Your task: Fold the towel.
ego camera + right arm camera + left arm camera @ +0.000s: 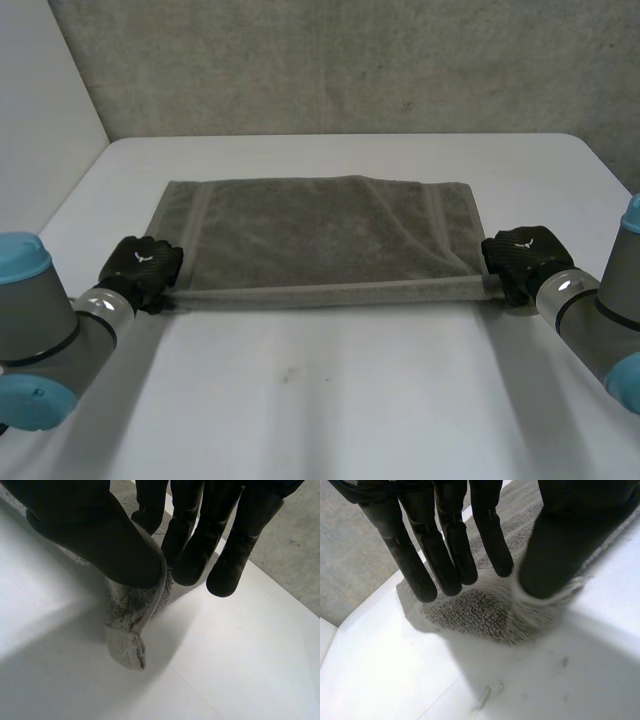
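Observation:
A grey towel [320, 235] lies spread flat on the white table [330, 400], its long near edge running from one hand to the other. My left hand [143, 265] is at the towel's near left corner. In the left wrist view its fingers [445, 555] are straight and spread above the towel corner [475, 610], with the thumb apart from them and resting on the towel's edge. My right hand [522, 255] is at the near right corner. There its thumb [100, 540] and fingers pinch the towel corner [130, 625], which sticks out below them.
Bare white tabletop stretches in front of the towel towards me. A grey concrete wall [350, 60] rises behind the table's far edge, and a pale wall [40, 100] stands at the far left.

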Motion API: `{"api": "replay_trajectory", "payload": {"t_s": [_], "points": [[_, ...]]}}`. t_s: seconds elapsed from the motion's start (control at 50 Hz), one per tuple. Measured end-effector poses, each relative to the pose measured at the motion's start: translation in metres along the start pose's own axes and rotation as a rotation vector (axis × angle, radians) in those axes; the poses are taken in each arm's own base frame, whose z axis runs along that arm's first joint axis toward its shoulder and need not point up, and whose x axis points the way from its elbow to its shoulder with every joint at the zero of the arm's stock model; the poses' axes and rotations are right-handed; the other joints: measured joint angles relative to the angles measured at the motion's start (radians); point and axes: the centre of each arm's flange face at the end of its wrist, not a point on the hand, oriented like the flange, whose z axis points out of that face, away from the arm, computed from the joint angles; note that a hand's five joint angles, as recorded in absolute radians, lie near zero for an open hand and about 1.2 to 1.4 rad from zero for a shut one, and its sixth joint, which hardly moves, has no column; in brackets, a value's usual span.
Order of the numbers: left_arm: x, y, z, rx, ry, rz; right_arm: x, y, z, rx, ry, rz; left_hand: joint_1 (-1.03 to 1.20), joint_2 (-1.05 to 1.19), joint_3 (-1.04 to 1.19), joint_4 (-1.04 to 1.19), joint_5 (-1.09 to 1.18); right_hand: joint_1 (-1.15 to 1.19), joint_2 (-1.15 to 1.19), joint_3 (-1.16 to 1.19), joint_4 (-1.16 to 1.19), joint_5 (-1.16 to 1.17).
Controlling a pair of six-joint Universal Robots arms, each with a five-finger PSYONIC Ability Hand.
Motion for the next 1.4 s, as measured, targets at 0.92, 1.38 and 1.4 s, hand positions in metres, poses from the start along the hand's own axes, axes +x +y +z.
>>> {"api": "replay_trajectory", "payload": {"t_s": [0.92,1.38,1.4], "points": [[-0.029,-0.065,-0.049,0.048,0.017,0.049,0.027,-0.072,-0.026,-0.033,-0.045,-0.274,0.278,0.314,0.313,0.324,0.321,0.002,0.000,0.000,0.000,0.001],[-0.004,-0.046,0.099,0.146,-0.084,0.115,0.001,-0.032,0.118,0.238,0.095,-0.322,0.159,0.163,0.163,0.173,0.199,-0.535,-0.676,-0.669,-0.661,-0.559],[-0.003,-0.047,0.101,0.151,-0.085,0.114,0.001,-0.029,0.121,0.236,0.096,-0.322,-0.037,-0.029,-0.026,0.007,0.024,-0.732,-0.889,-0.884,-0.872,-0.776]]}}
